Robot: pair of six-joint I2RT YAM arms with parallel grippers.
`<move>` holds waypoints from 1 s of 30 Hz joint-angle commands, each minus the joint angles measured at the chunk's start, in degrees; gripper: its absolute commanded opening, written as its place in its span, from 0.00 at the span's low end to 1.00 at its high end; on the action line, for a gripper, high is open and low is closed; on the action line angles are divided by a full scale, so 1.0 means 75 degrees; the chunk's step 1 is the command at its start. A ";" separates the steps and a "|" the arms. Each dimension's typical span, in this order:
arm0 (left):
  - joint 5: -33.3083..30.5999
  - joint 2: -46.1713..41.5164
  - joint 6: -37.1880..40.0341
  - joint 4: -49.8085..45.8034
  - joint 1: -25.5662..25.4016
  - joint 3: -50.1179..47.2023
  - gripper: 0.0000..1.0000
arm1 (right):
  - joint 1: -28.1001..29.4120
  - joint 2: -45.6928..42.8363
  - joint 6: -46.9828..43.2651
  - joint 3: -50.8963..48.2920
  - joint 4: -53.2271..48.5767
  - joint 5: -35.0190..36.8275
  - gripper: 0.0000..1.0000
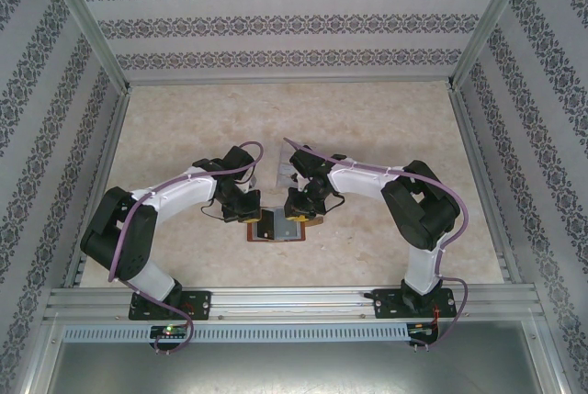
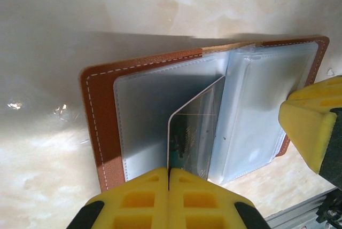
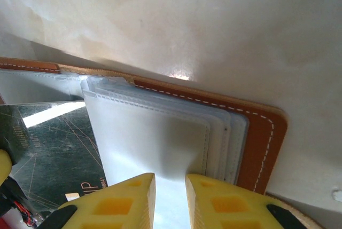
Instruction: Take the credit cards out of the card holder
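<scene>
The left gripper (image 2: 170,174) has its two yellow fingers shut tight on the left edge of one credit card (image 2: 195,125). The card sticks up out of a see-through pocket in the middle of the card holder (image 2: 99,114). The holder lies open and flat on the table (image 1: 184,118), between the two arms. The card looks thin, light, stiff and smooth, so it may slip; the bare edge is the best place to pinch it. The pockets are soft and floppy and may lift up with the card. On the right side, the right gripper (image 3: 170,178) sits on the pocket pages with a small gap between its fingers. I cannot tell if it squeezes them or just pushes down. Some small grey things (image 1: 278,172) lie just behind the holder, too small to name
</scene>
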 commanded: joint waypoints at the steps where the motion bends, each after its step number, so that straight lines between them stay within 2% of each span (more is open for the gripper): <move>1: -0.0105 -0.0120 -0.0026 -0.0194 0.0090 0.0170 0.05 | -0.0059 0.0288 -0.0107 -0.0210 -0.0243 0.0198 0.25; 13: 0.0658 0.0206 -0.0212 0.0499 0.0067 0.0278 0.09 | -0.0067 0.0323 -0.0106 -0.0198 -0.0232 0.0163 0.25; 30: 0.0816 0.0619 -0.0107 0.0522 0.0027 0.0399 0.08 | -0.0112 0.0405 -0.0153 -0.0128 -0.0265 0.0115 0.24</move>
